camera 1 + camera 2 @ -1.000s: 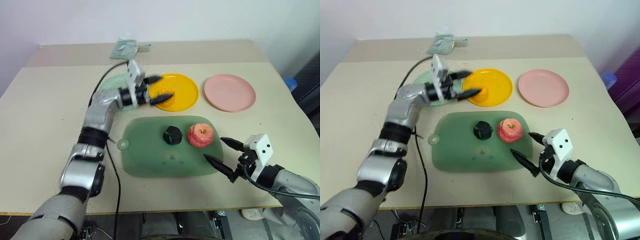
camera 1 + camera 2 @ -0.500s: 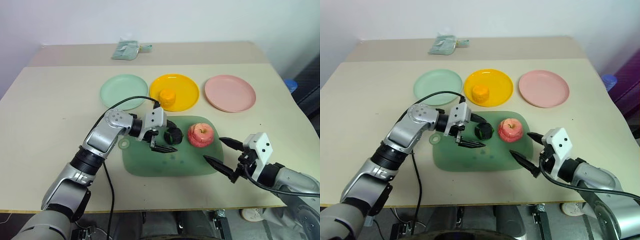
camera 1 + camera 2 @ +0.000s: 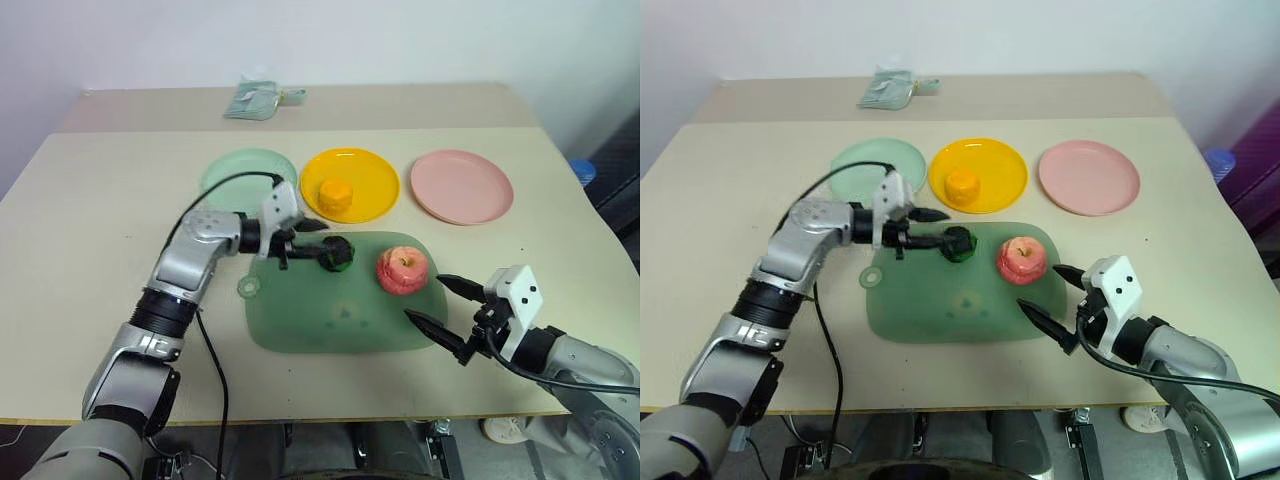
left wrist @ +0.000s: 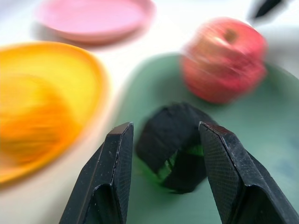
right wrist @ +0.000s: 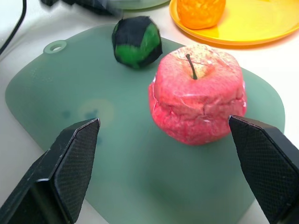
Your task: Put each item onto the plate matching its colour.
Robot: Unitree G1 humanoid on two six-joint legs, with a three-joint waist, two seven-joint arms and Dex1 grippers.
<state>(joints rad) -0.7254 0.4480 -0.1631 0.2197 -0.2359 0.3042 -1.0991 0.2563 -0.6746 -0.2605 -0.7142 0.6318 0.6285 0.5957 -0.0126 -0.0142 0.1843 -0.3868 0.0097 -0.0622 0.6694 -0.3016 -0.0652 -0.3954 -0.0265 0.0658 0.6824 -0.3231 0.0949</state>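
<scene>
**1 of 3 placed, green ball grab in progress**

Head views: orange chunk (image 3: 336,192) already sits on the yellow plate (image 3: 374,172), so that one's done. Mint green plate (image 3: 225,172) at 9 o'clock of the yellow one is bare, pink plate (image 3: 461,186) at 3 o'clock of it is bare too. Dark green-black ball (image 3: 338,254) is at the far edge of the green mat (image 3: 300,320), apple (image 3: 402,270) on the mat just at 3 o'clock of the ball, the two apart. Left gripper (image 3: 318,240) reaches in from 9 o'clock, jaws part shut at the ball but not around it; can't tell from here whether it's off the mat. Right gripper (image 3: 436,305) hovers at the mat's near-right corner, jaws spread wide, holding nothing.

Left wrist view: ball (image 4: 175,144) sits beyond and below the two fingertips (image 4: 112,177), not between them. No pinch yet. Apple (image 4: 223,59) beyond it on the mat, pink plate (image 4: 93,16) further off, yellow plate (image 4: 70,79) with the chunk (image 4: 28,121) to the side.

Right wrist view: apple (image 5: 196,100) straight ahead between spread fingers (image 5: 65,158), untouched; ball (image 5: 137,41) behind it.

Left to do, my read: ball to the mint plate, apple to the pink one.
</scene>
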